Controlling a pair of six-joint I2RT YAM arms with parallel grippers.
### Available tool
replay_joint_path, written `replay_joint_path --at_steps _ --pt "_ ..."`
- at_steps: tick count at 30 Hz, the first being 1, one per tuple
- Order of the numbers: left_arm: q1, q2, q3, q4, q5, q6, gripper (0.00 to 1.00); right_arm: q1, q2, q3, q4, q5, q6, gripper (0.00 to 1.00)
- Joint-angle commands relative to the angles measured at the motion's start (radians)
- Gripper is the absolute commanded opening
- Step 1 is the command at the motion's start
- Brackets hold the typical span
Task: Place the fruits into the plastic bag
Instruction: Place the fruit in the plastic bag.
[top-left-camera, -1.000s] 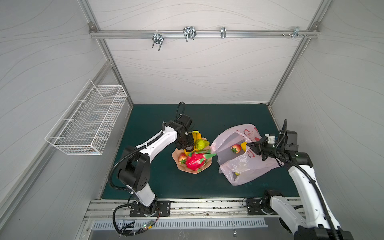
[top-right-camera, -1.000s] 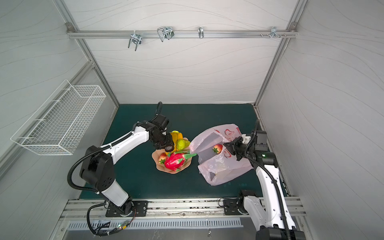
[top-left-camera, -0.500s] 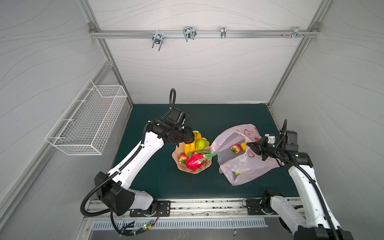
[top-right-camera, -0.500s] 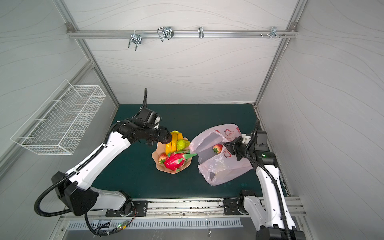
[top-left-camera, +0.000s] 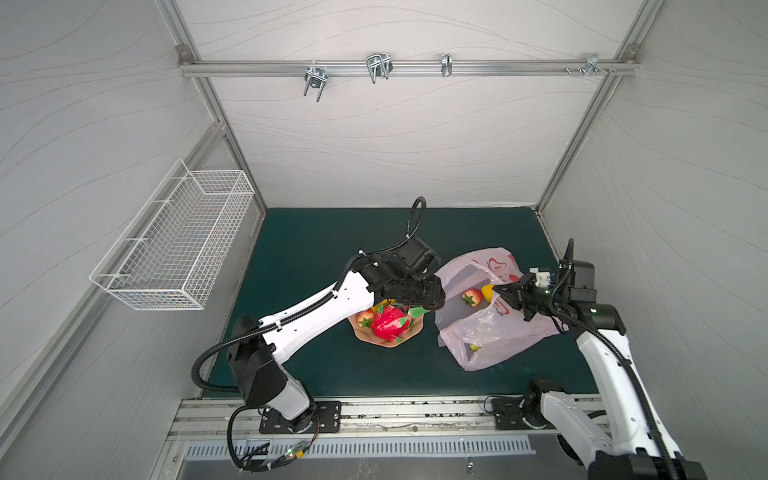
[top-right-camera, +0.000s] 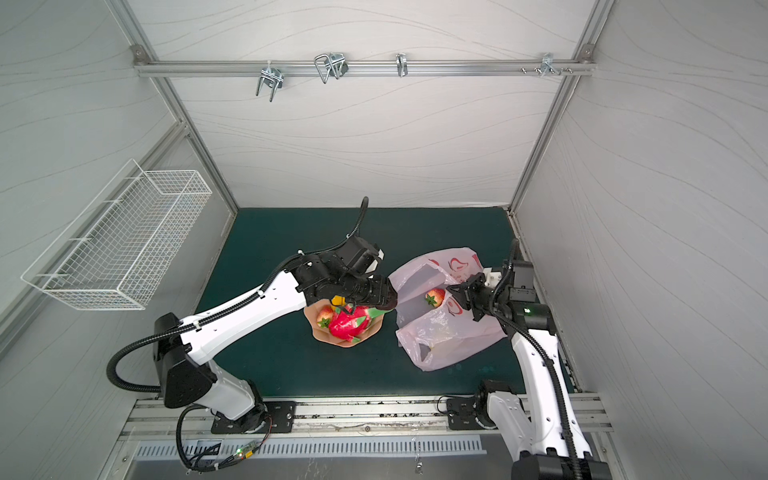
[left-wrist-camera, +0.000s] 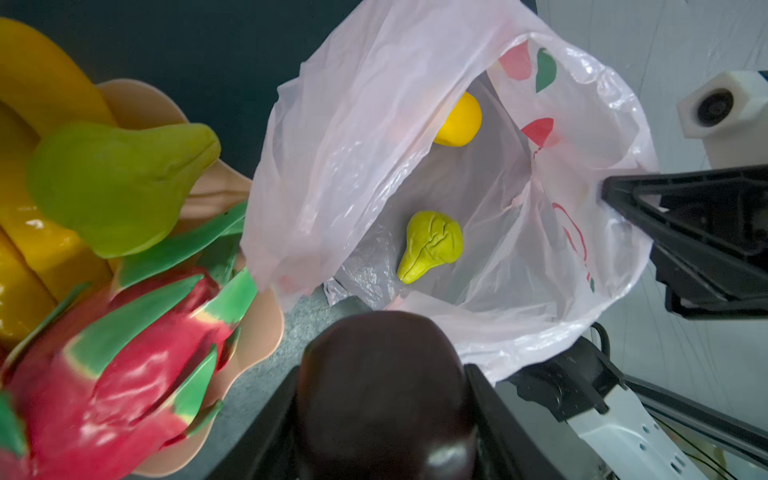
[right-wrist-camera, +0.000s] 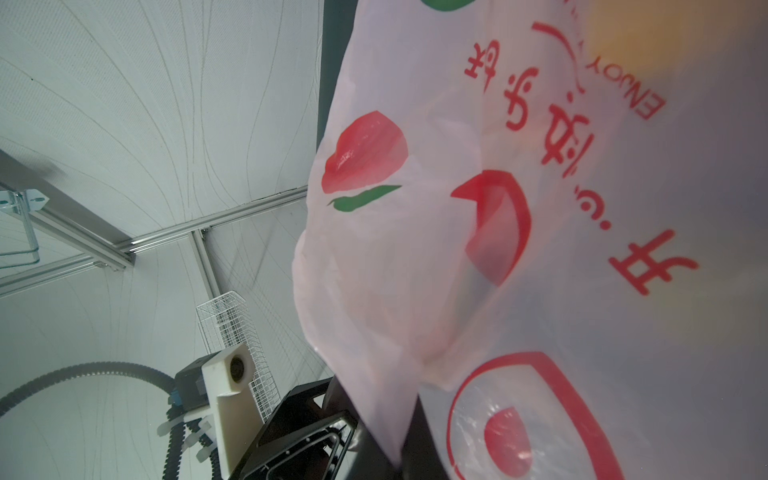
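Glossy dark plastic shows at the bottom centre of the left wrist view. That is the avocado (left-wrist-camera: 384, 399), and your left gripper (top-left-camera: 430, 300) is closed partway on it, 1 jaw on each side of its broad body. It hangs just above the gap between the plate (left-wrist-camera: 257, 332) and the mouth of the plastic bag (left-wrist-camera: 374, 124).

The avocado looks hard, light and smooth, so expect it to slip if the jaws sit off its widest part. The present hold across the belly looks sound.

The bag is thin, soft film with no stiffness of its own. Your right gripper (top-left-camera: 500, 292) is pinched fully closed on the rim of the bag and holds the mouth up and open toward the left arm. If it lets go, the mouth will probably sag shut. The near lip droops inward already, so carry the avocado over it before you release.

3 fruits lie inside: the lemon (left-wrist-camera: 459, 120), the pear in the bag (left-wrist-camera: 432, 245) and the strawberry (top-left-camera: 471, 296).

On the plate wait the dragon fruit (left-wrist-camera: 124, 353), the banana bunch (left-wrist-camera: 37, 83) and the pear on the plate (left-wrist-camera: 108, 183). For the dragon fruit, grip the body: its green scales look likely to flex.
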Motion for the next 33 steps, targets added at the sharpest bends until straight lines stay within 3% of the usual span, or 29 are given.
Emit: replay_joint_path --at_steps 1,15,25,33 --pt "-0.056 0.045 0.057 0.068 -0.032 -0.046 0.29 0.007 -0.006 0.026 -0.006 -0.016 0.014 0.00" --pt "-0.149 0.238 0.032 0.172 0.090 -0.111 0.27 0.006 -0.008 0.029 -0.032 -0.020 0.003 0.00" --pt "-0.122 0.278 0.083 0.092 -0.034 -0.095 0.26 0.007 -0.027 0.020 -0.051 -0.022 0.000 0.00" --pt "-0.097 0.394 0.201 0.057 -0.016 -0.038 0.27 0.007 -0.029 0.016 -0.049 -0.020 0.002 0.00"
